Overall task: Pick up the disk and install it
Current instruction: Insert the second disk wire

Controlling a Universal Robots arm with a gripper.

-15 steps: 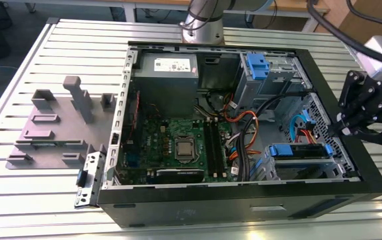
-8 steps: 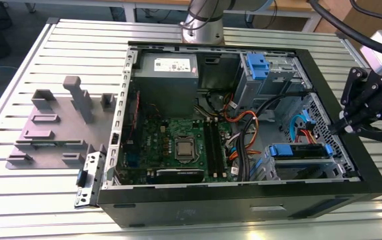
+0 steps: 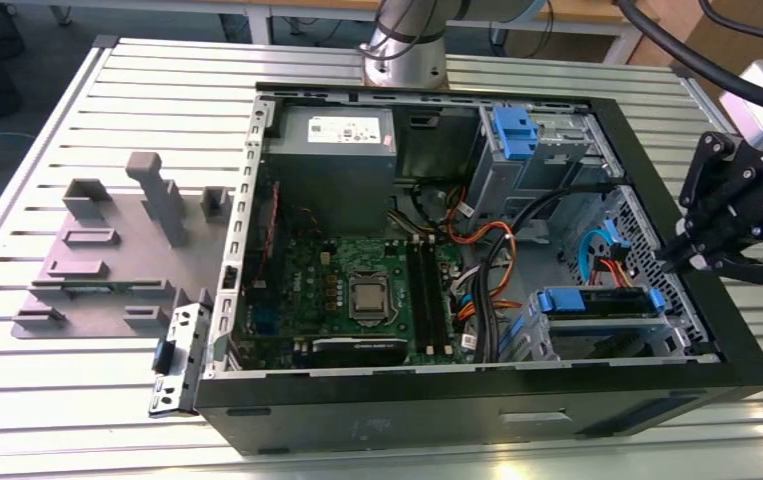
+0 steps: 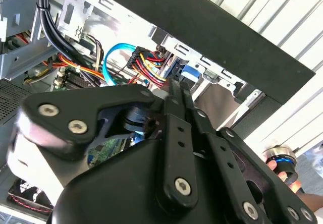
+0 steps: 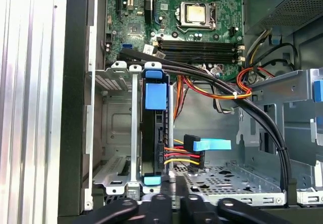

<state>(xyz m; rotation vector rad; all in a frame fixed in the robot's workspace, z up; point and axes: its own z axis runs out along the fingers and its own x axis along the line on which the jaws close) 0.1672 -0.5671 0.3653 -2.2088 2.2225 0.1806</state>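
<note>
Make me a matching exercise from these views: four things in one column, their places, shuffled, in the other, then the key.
Things:
1. disk
2. claw
3. power-supply box
4. grey fixture plate

Places:
A. on the slatted table, outside the case, at the exterior view's left
B. inside the case, in its far corner at the exterior view's left
C. on edge in the drive cage, blue bracket on it
D. by the case's wall at the exterior view's right

Pairs: 1-C, 2-D, 3-B, 4-A
</note>
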